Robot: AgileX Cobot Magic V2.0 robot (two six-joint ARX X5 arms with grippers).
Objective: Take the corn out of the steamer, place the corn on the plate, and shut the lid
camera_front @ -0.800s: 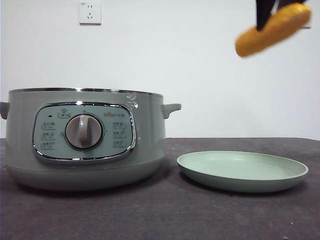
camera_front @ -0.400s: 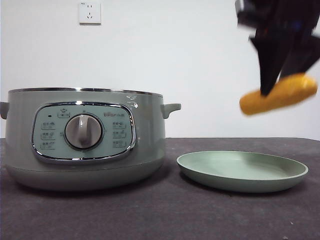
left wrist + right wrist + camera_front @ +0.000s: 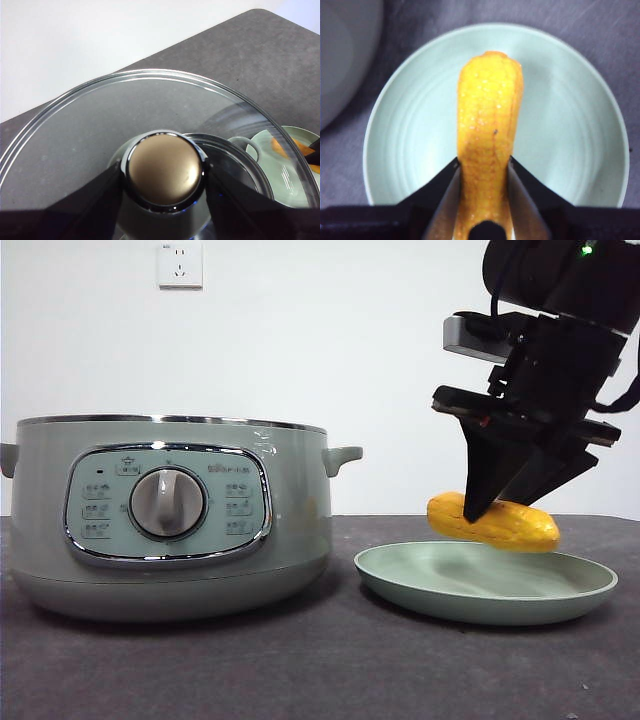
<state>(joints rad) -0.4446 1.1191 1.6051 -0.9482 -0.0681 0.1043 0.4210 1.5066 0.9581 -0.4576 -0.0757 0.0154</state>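
Observation:
My right gripper (image 3: 483, 508) is shut on the yellow-orange corn (image 3: 493, 523) and holds it just above the pale-green plate (image 3: 580, 597); in the right wrist view the corn (image 3: 489, 130) sits between my jaws over the plate's middle (image 3: 570, 125). The sage-green steamer (image 3: 290, 530) stands open at the left, without its lid. My left gripper (image 3: 164, 175) is shut on the knob (image 3: 164, 170) of the glass lid (image 3: 75, 130) and holds it in the air; the steamer (image 3: 240, 165) and plate (image 3: 280, 165) show through the glass below.
The dark grey table (image 3: 320, 670) runs wide in front of the steamer and plate. A white wall with a socket (image 3: 180, 265) stands behind. The steamer's side handle (image 3: 342, 457) points toward the plate.
My right gripper has come down from the top right with the corn, from high in the air to just above the plate. The steamer and plate have not moved.

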